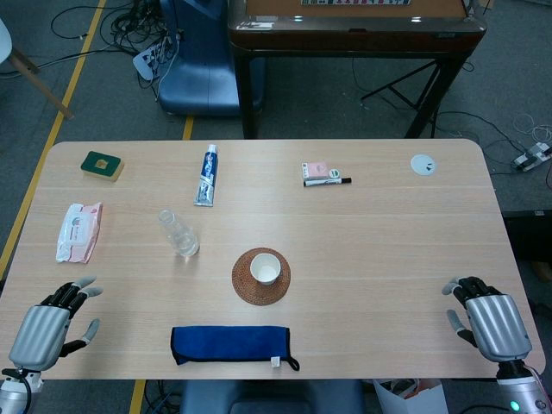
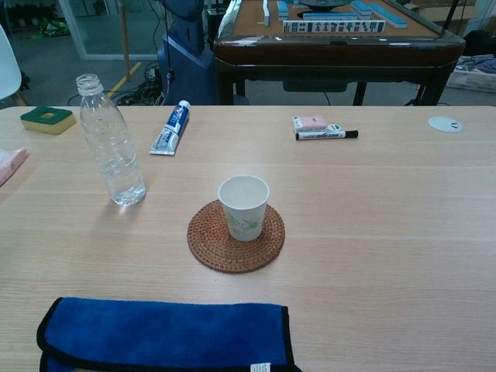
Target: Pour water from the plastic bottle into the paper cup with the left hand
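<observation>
**Bottle waiting, left hand yet to reach**

Here's the table (image 1: 388, 224), wide and wooden, and everything on it is standing quiet. Nearest the robot lies the blue cloth (image 1: 231, 343), folded along the front edge. Above the front corners hover the two hands: the left hand (image 1: 47, 325) empty, fingers loosely spread and pointing up the table; the right hand (image 1: 483, 317) empty too, fingers slightly apart, well clear of the action.

Now the plastic bottle (image 2: 113, 142): upright, cap off, only a little water at the bottom. It stands ahead of the left hand and to its inner side, well apart from it, nothing in between. Just beyond the bottle toward the centre, the paper cup (image 2: 244, 206) sits upright on a woven coaster (image 2: 217, 248), mouth open and ready.

The step in hand looks like the reach. To do it well, I'd say come in from the side, wrap the bottle around its middle, and squeeze gently, since thin plastic buckles. Then lift before swinging toward the cup, keeping the neck upright until over the rim.
</observation>
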Tool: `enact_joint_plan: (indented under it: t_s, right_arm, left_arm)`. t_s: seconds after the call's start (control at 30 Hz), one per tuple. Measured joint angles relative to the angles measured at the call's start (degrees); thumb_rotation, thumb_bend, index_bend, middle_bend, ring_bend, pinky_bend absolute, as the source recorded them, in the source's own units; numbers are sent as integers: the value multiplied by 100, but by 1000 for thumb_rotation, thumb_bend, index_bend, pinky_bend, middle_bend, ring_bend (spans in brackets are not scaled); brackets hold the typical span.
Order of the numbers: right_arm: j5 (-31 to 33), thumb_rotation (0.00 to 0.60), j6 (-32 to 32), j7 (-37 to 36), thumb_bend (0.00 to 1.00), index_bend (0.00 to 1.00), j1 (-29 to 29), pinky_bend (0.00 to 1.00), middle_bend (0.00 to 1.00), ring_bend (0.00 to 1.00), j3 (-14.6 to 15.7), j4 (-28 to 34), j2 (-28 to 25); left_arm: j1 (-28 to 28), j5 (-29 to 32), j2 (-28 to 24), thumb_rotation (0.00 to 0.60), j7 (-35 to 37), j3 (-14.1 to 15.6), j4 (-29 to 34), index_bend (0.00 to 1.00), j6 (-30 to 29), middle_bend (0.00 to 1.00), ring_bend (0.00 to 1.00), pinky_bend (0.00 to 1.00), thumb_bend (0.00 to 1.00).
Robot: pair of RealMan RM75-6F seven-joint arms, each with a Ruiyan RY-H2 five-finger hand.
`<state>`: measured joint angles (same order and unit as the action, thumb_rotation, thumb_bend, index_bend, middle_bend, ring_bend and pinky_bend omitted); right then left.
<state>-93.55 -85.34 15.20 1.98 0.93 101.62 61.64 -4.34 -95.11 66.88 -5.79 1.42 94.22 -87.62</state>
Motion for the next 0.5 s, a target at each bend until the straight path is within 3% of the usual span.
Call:
enact_joint_plan:
  t_s: [0.3, 0.5]
  right_arm:
    - [-93, 600, 21, -147, 366, 428, -8, 571, 354, 307, 79, 116, -86]
    - [-78, 600, -17, -178, 365, 428, -24, 571, 354, 307, 63, 107, -94]
  left_arm:
    - [-37, 231, 24, 600, -49, -45, 22, 273, 159, 189, 213, 431, 331]
    - [-155, 480, 62, 600, 47, -194, 78, 7, 340, 183, 211, 431, 261]
